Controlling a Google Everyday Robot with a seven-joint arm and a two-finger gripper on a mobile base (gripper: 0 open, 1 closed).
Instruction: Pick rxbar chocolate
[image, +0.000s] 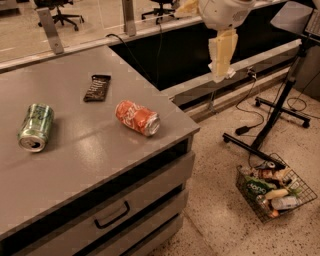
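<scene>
The rxbar chocolate (97, 87) is a flat dark bar with pale lettering, lying toward the back of the grey counter (95, 155). An orange soda can (137, 117) lies on its side near the counter's right edge, in front and to the right of the bar. A green soda can (35, 126) lies on its side at the left. My gripper (220, 67) hangs from the white arm at the top of the view, in the air beyond the counter's right edge. It is well to the right of the bar and holds nothing that I can see.
The counter has drawers with a dark handle (112, 215) on its front. A wire basket (275, 192) full of packaged items sits on the speckled floor at the right. A black stand (280, 110) with legs and cables is behind it. A dark recess lies beyond the counter's right edge.
</scene>
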